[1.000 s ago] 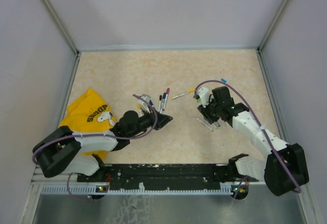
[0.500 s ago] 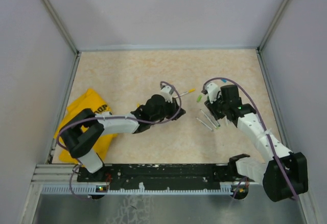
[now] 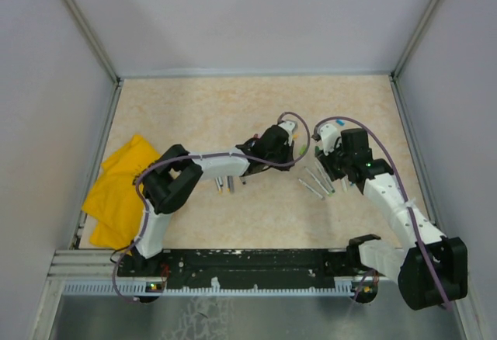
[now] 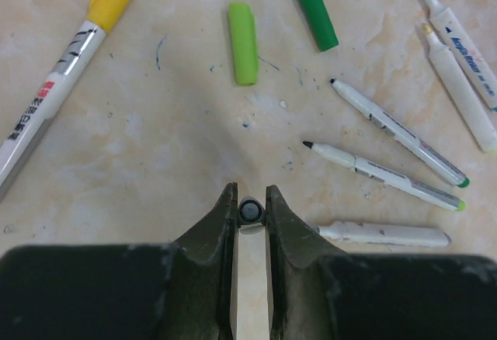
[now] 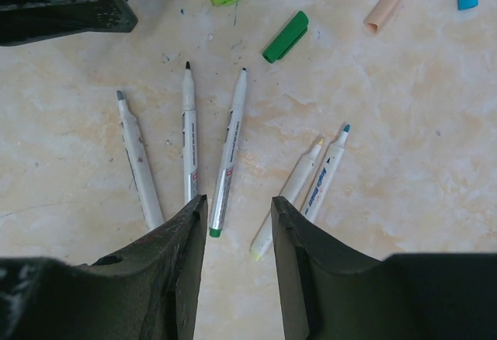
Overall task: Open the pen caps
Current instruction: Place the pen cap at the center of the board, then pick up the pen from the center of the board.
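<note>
Top: logged left gripper (image 3: 286, 140) and right gripper (image 3: 324, 159) close together above marbled beige table (image 3: 194, 107).
Left wrist: found left fingers (image 4: 216, 227) clamped on small cap, round grey end foremost; glossy green caps (image 4: 243, 43) at 12 o'clock.
Right wrist: found right fingers (image 5: 186, 239) parted, bare; uncapped pens (image 5: 189, 134) fanned at 12 o'clock.

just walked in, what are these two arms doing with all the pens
The two arms are working on taking caps off marker pens. The left gripper is shut on a small grey piece, seemingly a cap seen end-on. The right gripper is open and empty, hovering above five uncapped pens on the table. Loose green caps lie nearby, and a yellow-capped pen is not yet opened.
</note>
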Robot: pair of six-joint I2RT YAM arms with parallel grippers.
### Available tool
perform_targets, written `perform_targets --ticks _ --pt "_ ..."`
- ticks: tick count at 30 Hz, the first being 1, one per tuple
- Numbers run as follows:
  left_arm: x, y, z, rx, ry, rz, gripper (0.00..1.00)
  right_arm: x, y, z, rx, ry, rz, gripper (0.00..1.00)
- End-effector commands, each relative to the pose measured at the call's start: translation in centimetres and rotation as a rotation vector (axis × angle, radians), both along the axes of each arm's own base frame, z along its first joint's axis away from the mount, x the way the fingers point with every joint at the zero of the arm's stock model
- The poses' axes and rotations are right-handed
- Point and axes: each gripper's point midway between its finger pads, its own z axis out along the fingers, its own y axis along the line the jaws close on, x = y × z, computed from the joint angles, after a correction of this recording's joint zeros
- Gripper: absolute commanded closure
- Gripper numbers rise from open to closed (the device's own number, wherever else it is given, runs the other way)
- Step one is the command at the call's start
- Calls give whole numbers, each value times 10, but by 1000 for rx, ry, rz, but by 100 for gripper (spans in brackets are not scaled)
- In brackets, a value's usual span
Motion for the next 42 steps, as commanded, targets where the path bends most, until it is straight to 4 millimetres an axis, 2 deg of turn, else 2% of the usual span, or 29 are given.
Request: perform_targets --ticks 1,8,10,13,15,18,22,25,28,30,34,38,42 --pt "18 -1 -10 90 -8 2 82 16 0 27 22 -97 -20 61" --pt "37 3 -17 157 -37 38 57 16 0 27 23 -97 -19 61" --pt "37 3 -18 166 -40 36 52 16 0 27 24 -97 -17 61" --pt "38 6 -10 171 -46 47 51 16 0 26 24 -96 -18 61" --pt "38 9 3 163 -66 50 51 16 0 26 25 -95 -15 62" --pt "35 13 34 118 -139 23 48 16 1 26 25 -93 -13 62" --pt "32 27 76 84 -294 -39 36 14 3 24 31 -87 -3 62" --pt "44 50 85 145 -355 -45 29 14 3 24 32 -86 2 62" --pt "63 73 87 198 -329 -8 25 13 4 24 35 -83 10 62" --pt "67 78 87 196 -278 -61 26 13 5 24 36 -83 14 62" --pt "78 87 92 272 -298 -134 23 12 6 22 39 -75 26 62" --pt "89 95 81 352 -309 -181 12 10 7 21 41 -67 35 62" --pt "97 93 63 388 -277 -240 10 10 9 21 43 -66 42 63"
